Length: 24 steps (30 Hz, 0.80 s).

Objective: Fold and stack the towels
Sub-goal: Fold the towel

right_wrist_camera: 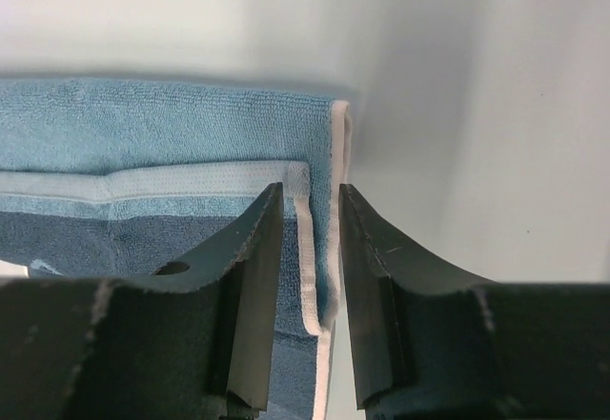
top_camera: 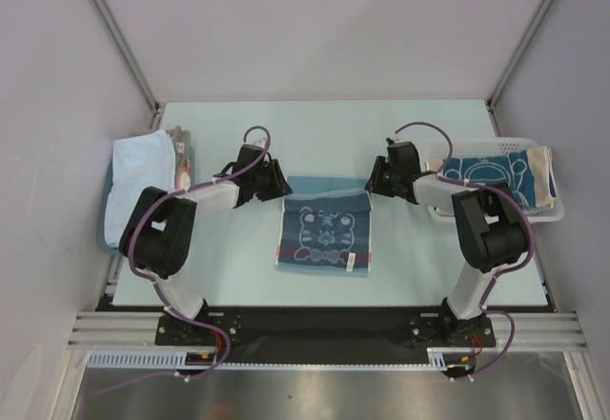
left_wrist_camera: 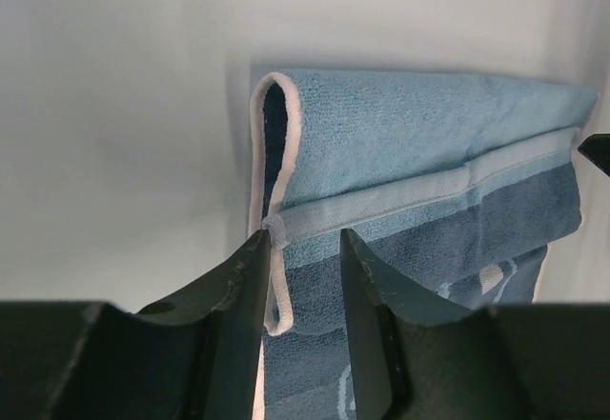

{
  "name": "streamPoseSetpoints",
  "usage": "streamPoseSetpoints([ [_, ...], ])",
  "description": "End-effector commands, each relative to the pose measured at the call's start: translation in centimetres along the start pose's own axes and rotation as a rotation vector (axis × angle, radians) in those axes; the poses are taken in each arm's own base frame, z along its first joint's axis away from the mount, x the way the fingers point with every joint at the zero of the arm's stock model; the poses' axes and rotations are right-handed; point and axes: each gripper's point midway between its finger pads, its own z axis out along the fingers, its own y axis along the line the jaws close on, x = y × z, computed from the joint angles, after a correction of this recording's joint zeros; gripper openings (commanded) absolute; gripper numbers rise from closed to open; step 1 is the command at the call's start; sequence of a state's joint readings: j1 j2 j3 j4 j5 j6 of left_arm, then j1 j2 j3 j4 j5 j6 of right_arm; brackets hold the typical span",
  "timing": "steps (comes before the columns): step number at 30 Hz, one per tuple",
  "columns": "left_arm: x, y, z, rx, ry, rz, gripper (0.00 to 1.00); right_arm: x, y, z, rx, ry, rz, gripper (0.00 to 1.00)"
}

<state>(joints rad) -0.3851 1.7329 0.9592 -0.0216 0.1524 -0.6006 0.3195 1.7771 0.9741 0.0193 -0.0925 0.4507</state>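
Though folded abt square, towel [top_camera: 324, 232] has fold running L-R at far edge.

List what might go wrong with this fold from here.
1. The left gripper and right gripper each straddle a folded corner of the towel with jaws apart. Closing may catch only one layer, so the fold could fall open.
2. With one gripper per corner, uneven pulling would likely skew the fold.
3. The right arm's elbow sits close to the basket and might nudge it.

Hand [left_wrist_camera: 303, 241] astride folded towel [left_wrist_camera: 419, 139] corner
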Motion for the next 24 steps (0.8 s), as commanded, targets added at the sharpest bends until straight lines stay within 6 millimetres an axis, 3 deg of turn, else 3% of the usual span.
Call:
streamPoseSetpoints([
  [1, -0.2, -0.8, 0.3, 0.029, -0.003, 0.033, 0.40, -1.5, 0.9, 0.3, -0.007, -0.042, -0.036, 0.34],
  [24, 0.6, 0.2, 0.2, -0.021, 0.022, 0.061, 0.38, -0.8, 1.5, 0.3, 0.034, -0.041, -0.097, 0.34],
])
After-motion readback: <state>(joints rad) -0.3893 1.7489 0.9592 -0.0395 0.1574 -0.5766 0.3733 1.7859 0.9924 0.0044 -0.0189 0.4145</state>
